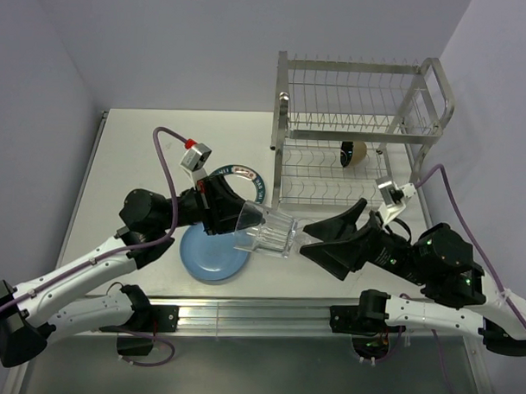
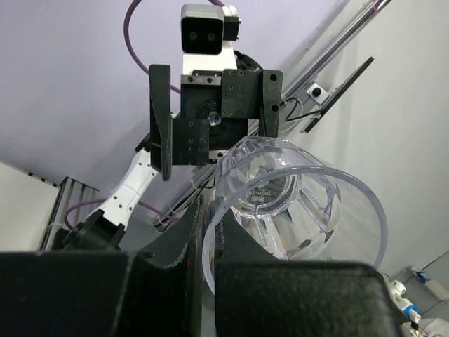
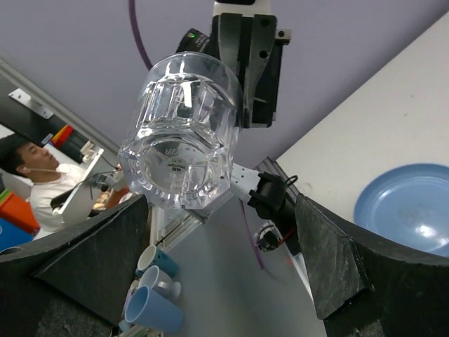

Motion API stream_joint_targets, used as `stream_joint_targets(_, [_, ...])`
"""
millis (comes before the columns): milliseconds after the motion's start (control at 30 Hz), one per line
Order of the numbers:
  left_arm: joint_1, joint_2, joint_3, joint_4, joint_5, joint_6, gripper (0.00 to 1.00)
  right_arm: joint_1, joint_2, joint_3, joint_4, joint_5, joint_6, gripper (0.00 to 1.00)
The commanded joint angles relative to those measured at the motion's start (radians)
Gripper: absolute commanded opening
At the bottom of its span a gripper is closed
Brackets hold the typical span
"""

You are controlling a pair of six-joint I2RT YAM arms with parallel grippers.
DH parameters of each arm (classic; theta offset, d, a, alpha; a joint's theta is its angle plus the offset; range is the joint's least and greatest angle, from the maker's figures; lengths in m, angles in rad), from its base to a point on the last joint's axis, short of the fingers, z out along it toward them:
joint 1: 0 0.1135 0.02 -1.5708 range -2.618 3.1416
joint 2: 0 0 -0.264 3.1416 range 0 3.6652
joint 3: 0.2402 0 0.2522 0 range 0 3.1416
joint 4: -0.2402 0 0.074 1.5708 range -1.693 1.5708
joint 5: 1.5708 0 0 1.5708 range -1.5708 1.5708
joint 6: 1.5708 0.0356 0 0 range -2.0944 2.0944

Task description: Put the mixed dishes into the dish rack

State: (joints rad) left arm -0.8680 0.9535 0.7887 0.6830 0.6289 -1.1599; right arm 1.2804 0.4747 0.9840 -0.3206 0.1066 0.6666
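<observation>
Dish rack far right. Blue plate near-centre, under glass, which lies sideways in air: long axis L-R, mouth left, base right. L gripper pinches its rim; R gripper spread wide, just beside base. Bowl in rack's lower tier.

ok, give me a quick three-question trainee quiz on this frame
1. True or false: the right gripper is shut on the clear glass.
2. Which item sits in the dish rack? A) light-blue plate B) small bowl C) white plate
3. Fill in: the left gripper holds the glass by its ____.
Key: 1 false, it is open; 2 B; 3 rim.
</observation>
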Motion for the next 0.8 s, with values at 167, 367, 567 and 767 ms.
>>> stream_joint_targets(167, [0.000, -0.065, -0.042, 0.063, -0.162, -0.030, 0.00, 0.002, 0.056, -0.064, 0.282, -0.076, -0.012, 0.91])
stream_joint_targets(367, [-0.003, -0.082, -0.057, 0.059, -0.262, -0.055, 0.00, 0.004, 0.079, -0.084, 0.391, -0.081, -0.044, 0.91])
stream_joint_targets(567, [-0.003, -0.061, -0.081, 0.107, -0.278, -0.104, 0.00, 0.004, 0.096, -0.084, 0.457, -0.079, -0.074, 0.91])
stream_joint_targets(767, [-0.005, -0.022, -0.100, 0.207, -0.255, -0.158, 0.00, 0.004, 0.131, -0.061, 0.468, -0.056, -0.105, 0.91])
